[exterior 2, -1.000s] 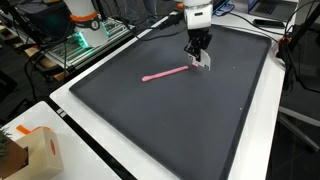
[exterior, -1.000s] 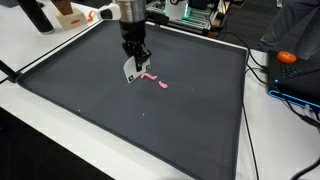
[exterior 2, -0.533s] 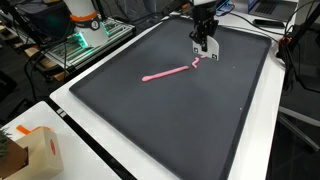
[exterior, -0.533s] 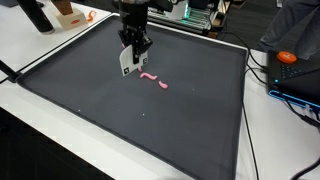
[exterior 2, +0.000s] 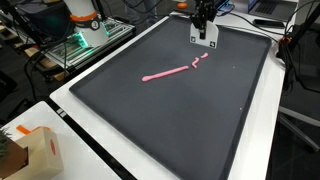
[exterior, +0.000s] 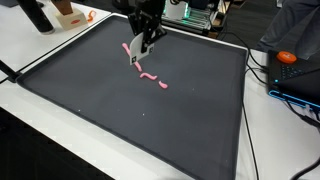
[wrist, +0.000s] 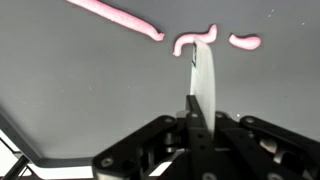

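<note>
We see the gripper (wrist: 200,128) clamped tight on a thin white blade (wrist: 203,85), its fingers pressed together against the flat sides, and in both exterior views it hangs with the blade (exterior: 135,58) (exterior 2: 205,38) pointing down over the black mat (exterior: 100,110). In the wrist view the blade's tip sits just beside a curled pink piece (wrist: 192,40), which lies between a long pink strip (wrist: 115,17) and a small pink piece (wrist: 244,42), all three on the mat and apart from each other.
</note>
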